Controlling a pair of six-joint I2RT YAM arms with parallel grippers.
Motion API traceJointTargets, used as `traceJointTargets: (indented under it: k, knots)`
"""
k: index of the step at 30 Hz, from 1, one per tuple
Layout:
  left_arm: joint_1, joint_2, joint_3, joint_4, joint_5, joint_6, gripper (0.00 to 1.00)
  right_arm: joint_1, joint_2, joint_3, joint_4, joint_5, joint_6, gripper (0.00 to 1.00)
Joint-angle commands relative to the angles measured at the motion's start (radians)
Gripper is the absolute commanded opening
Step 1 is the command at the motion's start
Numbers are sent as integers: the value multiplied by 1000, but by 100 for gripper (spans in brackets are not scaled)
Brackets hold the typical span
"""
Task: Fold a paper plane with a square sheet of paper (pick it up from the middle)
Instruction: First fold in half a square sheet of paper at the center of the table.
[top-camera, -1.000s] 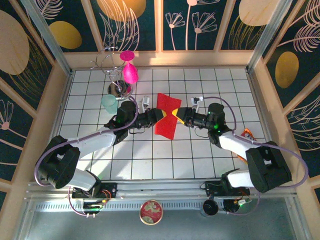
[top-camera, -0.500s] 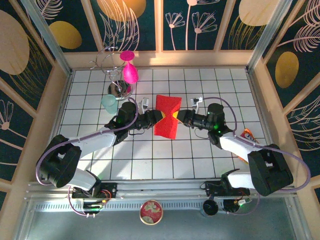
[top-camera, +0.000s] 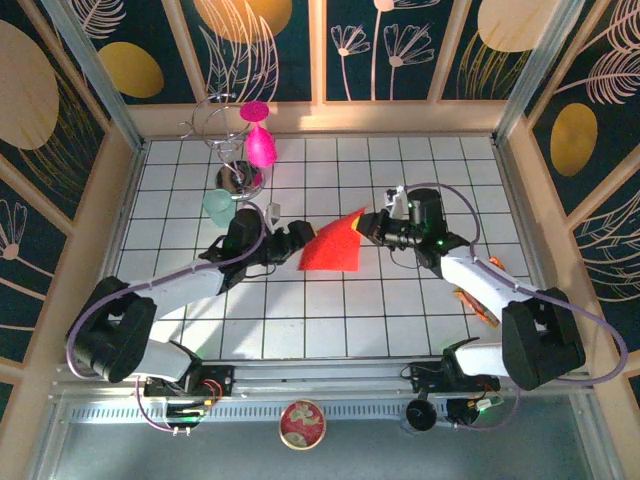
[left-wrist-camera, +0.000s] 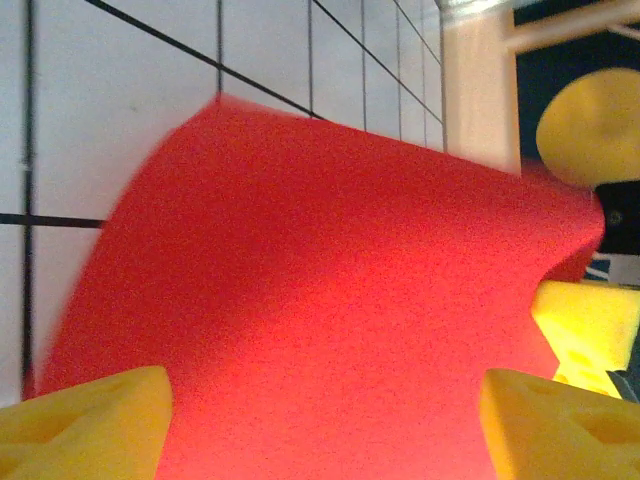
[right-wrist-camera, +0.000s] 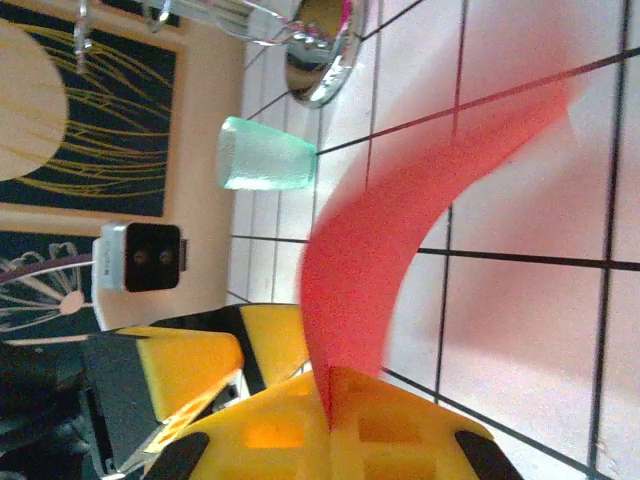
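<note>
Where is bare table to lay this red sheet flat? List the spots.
Free: the near tile rows along the front rail; the far right corner tiles. Crowded: the far left corner, with the wire stand, pink goblet and green cup; the middle, where the red sheet is held.

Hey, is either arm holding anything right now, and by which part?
The right gripper pinches the square sheet of paper at its far right corner, and the sheet curves upward. The left gripper sits at the opposite side with fingers spread, not clamping.
</note>
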Motion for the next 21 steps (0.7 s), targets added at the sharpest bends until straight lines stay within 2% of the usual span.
traceJointTargets:
  k: [1,4,7,15,21]
  knots:
    - [17,-69,-8,-102,-80,67,86,-10,-9,109,-226,44,-87,0]
    - [21,-106,-19,-124,-118,83,93,-5,8,177,-294,32,-88,0]
    - [21,-126,-35,-118,-130,82,99,12,45,213,-273,4,-61,0]
    - [22,-121,-104,-22,-66,49,98,90,274,217,-41,-55,-7,0]
    - [22,-72,-105,-40,-35,81,95,112,385,141,179,-103,61,0]
